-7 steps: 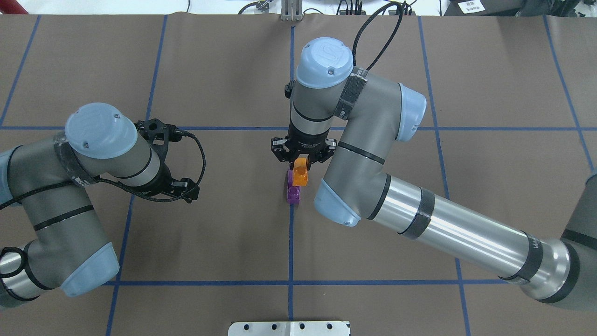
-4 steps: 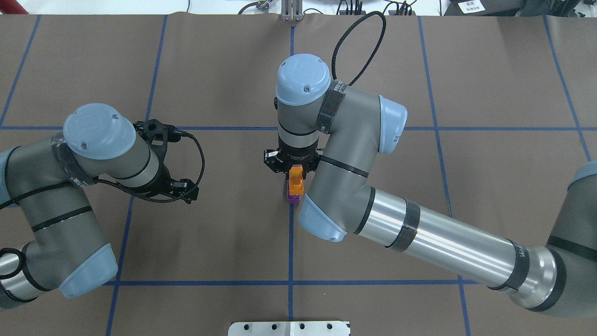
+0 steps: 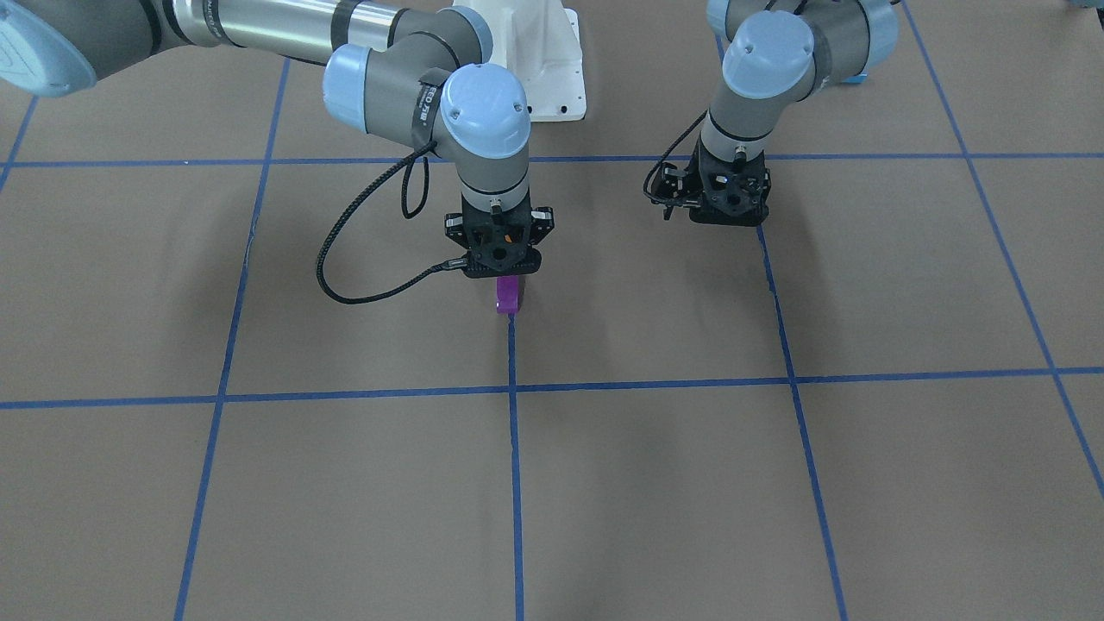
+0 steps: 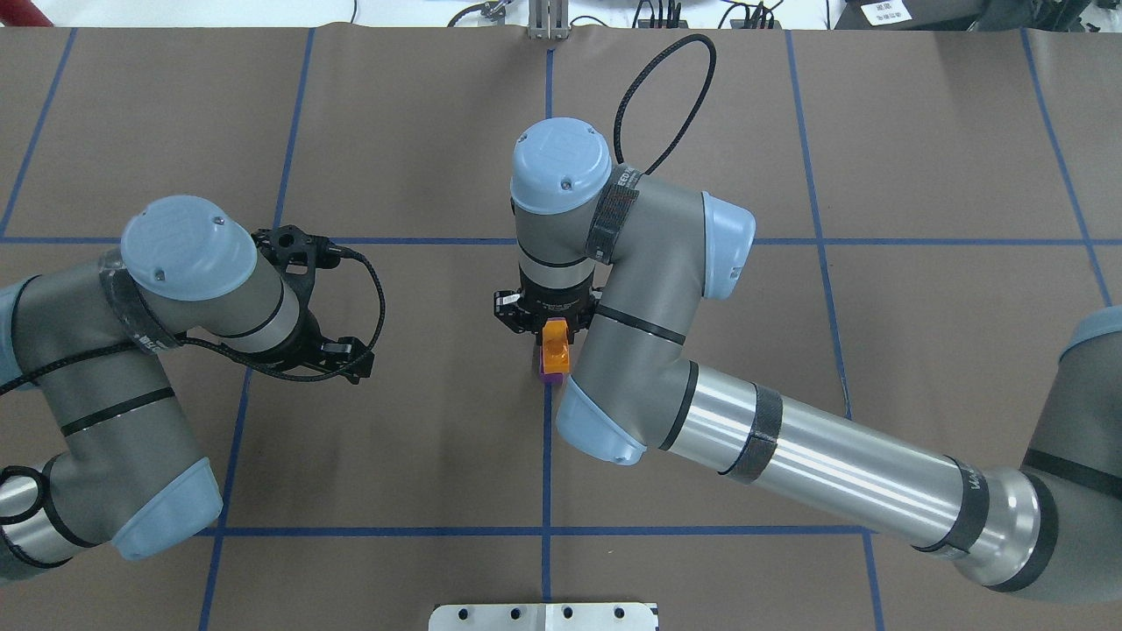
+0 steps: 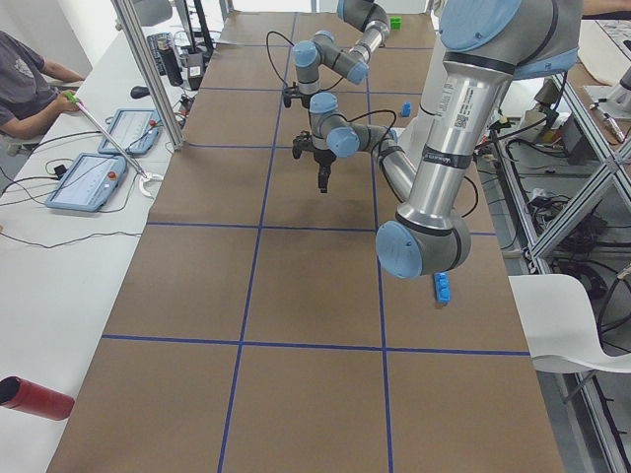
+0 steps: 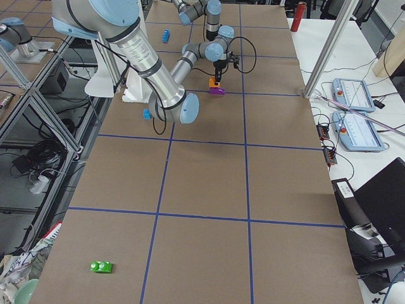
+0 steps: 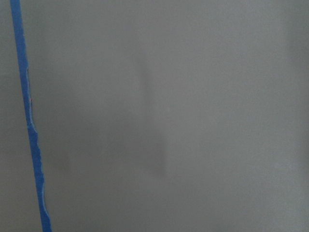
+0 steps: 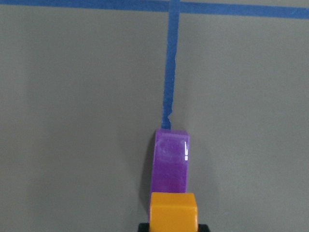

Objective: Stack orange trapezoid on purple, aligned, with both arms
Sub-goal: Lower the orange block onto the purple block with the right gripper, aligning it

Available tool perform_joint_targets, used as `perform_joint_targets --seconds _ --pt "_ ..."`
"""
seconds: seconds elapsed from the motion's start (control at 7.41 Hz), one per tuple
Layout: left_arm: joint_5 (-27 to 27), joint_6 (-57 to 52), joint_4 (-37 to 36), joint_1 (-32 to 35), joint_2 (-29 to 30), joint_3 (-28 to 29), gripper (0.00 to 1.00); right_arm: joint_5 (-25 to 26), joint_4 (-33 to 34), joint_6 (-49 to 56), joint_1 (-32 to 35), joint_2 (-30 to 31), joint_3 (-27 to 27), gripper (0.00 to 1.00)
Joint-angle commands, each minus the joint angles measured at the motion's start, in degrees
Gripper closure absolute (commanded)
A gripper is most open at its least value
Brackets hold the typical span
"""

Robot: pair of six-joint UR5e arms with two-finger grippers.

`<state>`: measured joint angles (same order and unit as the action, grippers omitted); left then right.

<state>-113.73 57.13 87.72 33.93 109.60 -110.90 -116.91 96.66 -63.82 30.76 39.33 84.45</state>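
Observation:
My right gripper (image 4: 545, 317) is shut on the orange trapezoid (image 4: 556, 345) and holds it directly over the purple block (image 4: 550, 378), which lies on the blue centre tape line. In the right wrist view the orange trapezoid (image 8: 173, 210) covers the near end of the purple block (image 8: 171, 162). I cannot tell whether the two blocks touch. In the front-facing view the right gripper (image 3: 502, 263) stands over the purple block (image 3: 508, 296). My left gripper (image 3: 723, 211) hangs low over bare table to the side. It holds nothing, and its fingertips are hidden.
A small blue block (image 5: 441, 288) lies by the left arm's base and a green block (image 6: 101, 266) lies far down the table. A red cylinder (image 5: 35, 397) lies on the side bench, where an operator (image 5: 25, 79) sits. The white base plate (image 4: 543, 616) is at the near edge.
My right arm carried the orange trapezoid a little leftwards and towards the robot, from beside the purple block's far end to squarely over it. The left arm has not moved.

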Motion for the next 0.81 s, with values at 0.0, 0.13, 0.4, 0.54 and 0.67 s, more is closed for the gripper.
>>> perform_joint_targets --seconds 0.0,0.13,0.4,0.54,0.67 --pt "0.0 0.0 0.0 0.0 0.0 0.0 0.00 0.0 -0.1 -0.1 0.0 -0.2 -0.2 1.00" --pt "0.0 0.0 0.0 0.0 0.0 0.0 0.00 0.1 -0.2 -0.1 0.0 -0.2 -0.6 1.00" --pt "0.0 0.0 0.0 0.0 0.0 0.0 0.00 0.0 -0.4 -0.8 0.0 -0.4 -0.8 1.00" --pt "0.0 0.0 0.0 -0.1 0.0 0.0 0.00 0.0 -0.4 -1.7 0.0 -0.4 -0.9 1.00" --pt "0.0 0.0 0.0 -0.1 0.0 0.0 0.00 0.1 -0.4 -1.7 -0.1 -0.6 -1.5 1.00"
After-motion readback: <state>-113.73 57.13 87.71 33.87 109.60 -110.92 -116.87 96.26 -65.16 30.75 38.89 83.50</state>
